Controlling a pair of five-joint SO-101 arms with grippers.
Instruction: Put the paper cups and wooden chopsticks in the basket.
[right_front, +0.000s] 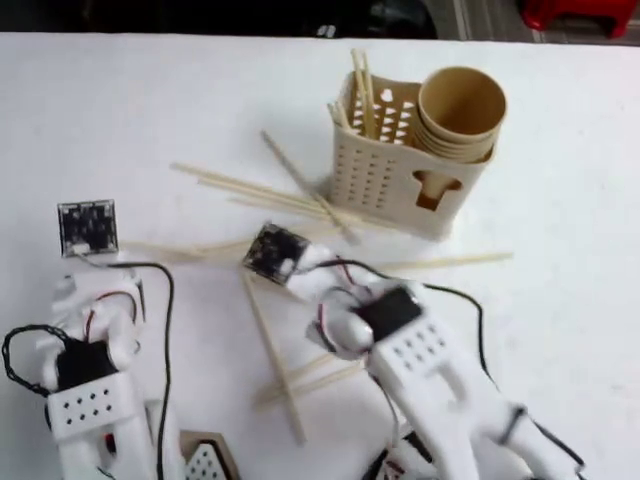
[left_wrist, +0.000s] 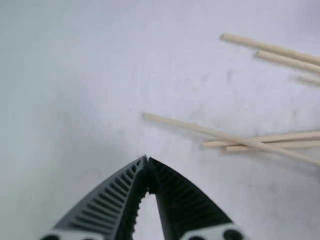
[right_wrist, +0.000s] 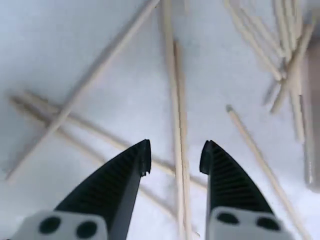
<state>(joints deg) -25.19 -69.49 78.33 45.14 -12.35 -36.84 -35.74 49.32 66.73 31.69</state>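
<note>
Wooden chopsticks (right_front: 272, 352) lie scattered on the white table (right_front: 150, 110), close to your two arms. Your right gripper (right_wrist: 175, 152) hangs with its jaws parted over a pair of them. Your left gripper (left_wrist: 148, 165) has its tips pressed together, holding nothing, near other sticks. Farther back stands the basket (right_front: 385, 180), with stacked paper cups (right_front: 460, 105) and a few upright sticks inside.

From overhead at the near side, looks steeply down over the whole bench (right_front: 560, 200). From each wrist, peers forward past left hand (left_wrist: 147, 162) or right hand (right_wrist: 175, 150), close above the bench. Shares the loose chopsticks (right_front: 250, 187) mid-bench with the overhead view.
</note>
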